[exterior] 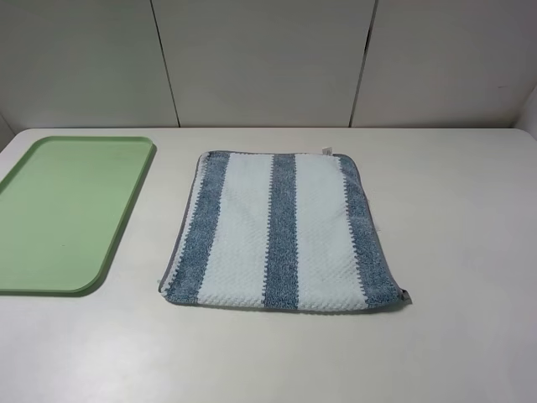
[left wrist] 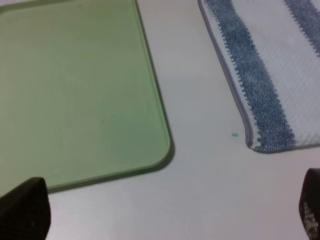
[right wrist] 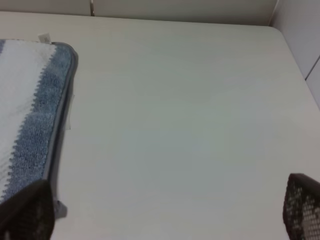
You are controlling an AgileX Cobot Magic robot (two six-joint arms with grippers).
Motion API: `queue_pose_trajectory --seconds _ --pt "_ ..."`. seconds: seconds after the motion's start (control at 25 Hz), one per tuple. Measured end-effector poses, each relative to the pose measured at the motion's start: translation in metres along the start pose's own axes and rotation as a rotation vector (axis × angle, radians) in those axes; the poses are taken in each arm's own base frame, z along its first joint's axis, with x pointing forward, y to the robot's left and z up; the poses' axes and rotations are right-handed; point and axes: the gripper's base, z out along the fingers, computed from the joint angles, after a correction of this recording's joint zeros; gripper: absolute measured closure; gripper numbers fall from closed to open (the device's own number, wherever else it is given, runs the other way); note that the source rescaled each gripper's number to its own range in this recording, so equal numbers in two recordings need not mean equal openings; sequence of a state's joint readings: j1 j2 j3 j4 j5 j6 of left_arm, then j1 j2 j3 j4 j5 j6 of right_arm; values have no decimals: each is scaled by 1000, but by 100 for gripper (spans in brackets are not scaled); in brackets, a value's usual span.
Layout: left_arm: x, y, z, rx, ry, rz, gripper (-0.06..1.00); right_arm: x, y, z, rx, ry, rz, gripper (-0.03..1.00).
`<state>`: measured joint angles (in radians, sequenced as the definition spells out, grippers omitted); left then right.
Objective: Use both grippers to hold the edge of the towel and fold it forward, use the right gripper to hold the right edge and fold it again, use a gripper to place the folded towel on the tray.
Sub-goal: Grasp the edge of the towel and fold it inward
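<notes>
**A:** Where does everything lie?

**B:** The green tray [exterior: 67,210] sits at the left; the left gripper [left wrist: 165,212], fingers wide apart, hangs short of the gap between tray and towel [exterior: 281,231]; the towel lies flat on the table [exterior: 453,252], apart from the tray; the right gripper [right wrist: 162,210], also spread, hangs beyond the towel's right edge.

**A:** The risk?

**B:** Uneven pinches, I'd judge; one gripper catching less cloth would skew the fold.
</notes>
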<state>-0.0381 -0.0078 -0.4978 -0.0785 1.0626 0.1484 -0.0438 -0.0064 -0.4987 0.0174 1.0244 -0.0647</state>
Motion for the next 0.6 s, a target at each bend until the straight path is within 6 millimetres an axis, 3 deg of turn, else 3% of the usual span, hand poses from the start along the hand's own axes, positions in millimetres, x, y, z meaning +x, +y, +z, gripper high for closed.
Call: queue_pose_trajectory --seconds 0.6 --pt "0 0 0 0 0 0 -6 0 0 0 0 0 0 -3"
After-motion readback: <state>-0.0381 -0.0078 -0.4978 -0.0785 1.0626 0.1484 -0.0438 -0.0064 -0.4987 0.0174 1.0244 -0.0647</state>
